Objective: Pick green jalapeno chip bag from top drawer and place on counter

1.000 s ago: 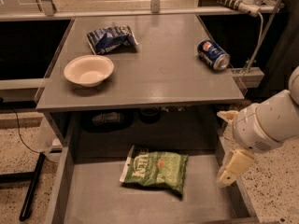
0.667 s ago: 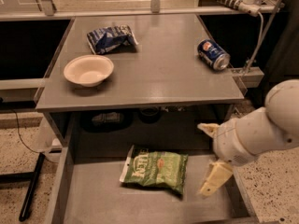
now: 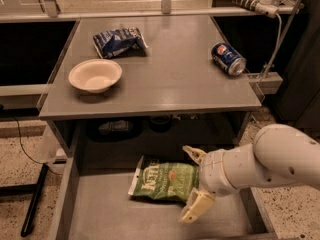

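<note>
Green jalapeno chip bag [image 3: 165, 181] lies flat on the top drawer [image 3: 110, 216] floor; gripper [image 3: 185, 183] sits at its right end, fingers [image 3: 197, 206] spread apart, straddling the bag's edge; tabletop [image 3: 170, 79] above carries bowl [image 3: 95, 75], blue snack bag [image 3: 119, 41], can [image 3: 228, 59].

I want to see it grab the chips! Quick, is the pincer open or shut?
The pincer: open, at the right end of the green jalapeno chip bag in the top drawer, holding nothing.

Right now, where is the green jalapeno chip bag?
In the camera view the chip bag lies in the top drawer, centre-right, below the counter, with the open gripper at its right end.
</note>
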Robot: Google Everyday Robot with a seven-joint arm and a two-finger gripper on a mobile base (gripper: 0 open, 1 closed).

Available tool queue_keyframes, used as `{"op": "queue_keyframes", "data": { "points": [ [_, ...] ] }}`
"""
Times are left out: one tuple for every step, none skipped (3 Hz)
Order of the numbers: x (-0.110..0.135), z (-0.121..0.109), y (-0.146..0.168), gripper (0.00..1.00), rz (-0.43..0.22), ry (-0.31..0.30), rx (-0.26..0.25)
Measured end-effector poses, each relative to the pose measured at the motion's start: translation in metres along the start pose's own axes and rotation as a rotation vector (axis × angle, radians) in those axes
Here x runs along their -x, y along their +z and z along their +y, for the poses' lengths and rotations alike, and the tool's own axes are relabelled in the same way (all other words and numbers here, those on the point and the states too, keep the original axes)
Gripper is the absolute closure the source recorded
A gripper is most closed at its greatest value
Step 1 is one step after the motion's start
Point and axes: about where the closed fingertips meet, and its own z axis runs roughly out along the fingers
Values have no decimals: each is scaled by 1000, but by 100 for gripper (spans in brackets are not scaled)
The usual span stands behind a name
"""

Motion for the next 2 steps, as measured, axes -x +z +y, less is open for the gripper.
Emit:
{"op": "queue_keyframes", "data": {
  "points": [
    [-2,5,33,0,-30,-15,-30],
    [-25,-3,61,0,24,-13,-75]
  ]
}}
